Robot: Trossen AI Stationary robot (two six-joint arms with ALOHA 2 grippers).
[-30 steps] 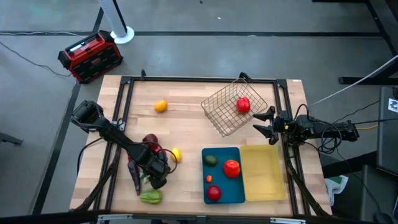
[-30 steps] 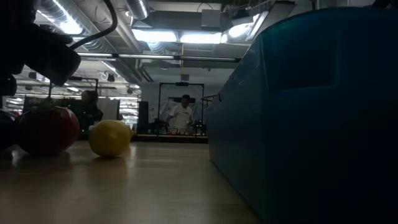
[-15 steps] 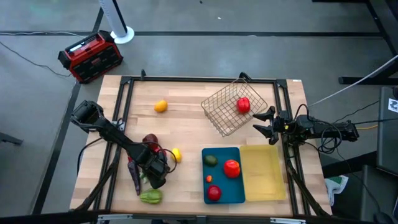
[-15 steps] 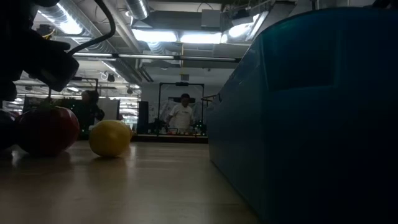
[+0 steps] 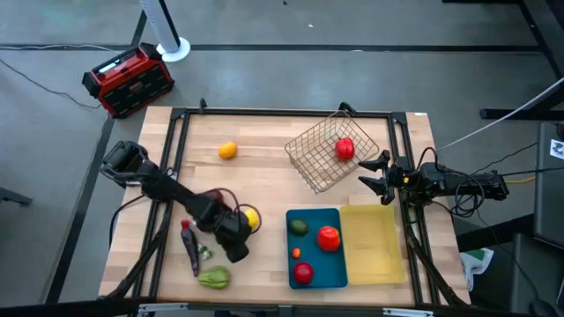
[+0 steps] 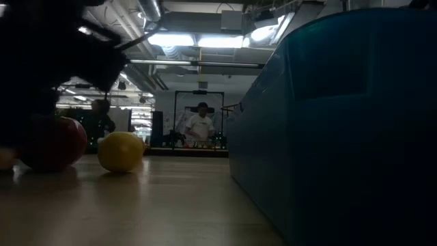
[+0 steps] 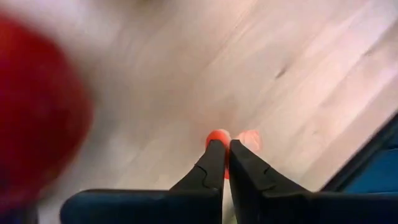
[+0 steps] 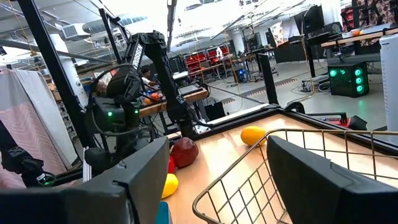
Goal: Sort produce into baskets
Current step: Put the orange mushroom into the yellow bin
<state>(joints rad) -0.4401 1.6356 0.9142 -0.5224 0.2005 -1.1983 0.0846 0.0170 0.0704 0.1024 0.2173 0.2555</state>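
Observation:
My left gripper [image 7: 224, 144] is shut on a small orange-red piece of produce [image 7: 217, 135] low over the wood. It sits left of the blue tray [image 5: 339, 264], by the yellow fruit [image 5: 250, 218]. A red fruit [image 6: 58, 142] lies behind the gripper, a long purple piece [image 5: 189, 248] and a green one [image 5: 213, 278] beside it. The blue tray holds several pieces. The pale yellow tray [image 5: 374, 246] lies to its right. The wire basket [image 5: 322, 158] stands at an angle with a red piece [image 5: 345, 148] inside. An orange fruit [image 5: 228, 151] rests far left. My right gripper [image 8: 211, 180] waits open at the table's right edge. My left gripper pinches the small orange-red piece at its near side [image 7: 215, 140] between the tips of its two fingers. The fingers come steeply from above, slanting down. The fingertips cover most of the piece, so which part they have and whether it rests on the wood cannot be told.
Black rails frame the table [image 5: 264, 176]. A red-and-black box [image 5: 128, 79] stands on the floor beyond the far left corner. Bare wood lies between the orange fruit and the basket. A person [image 6: 200, 126] stands far off in the room behind the table.
My left gripper has moved toward the table's right edge, closer to the yellow fruit and the blue tray, and its wrist has tipped. In the low view the arm now looms over the red fruit. The produce on the table has stayed in place.

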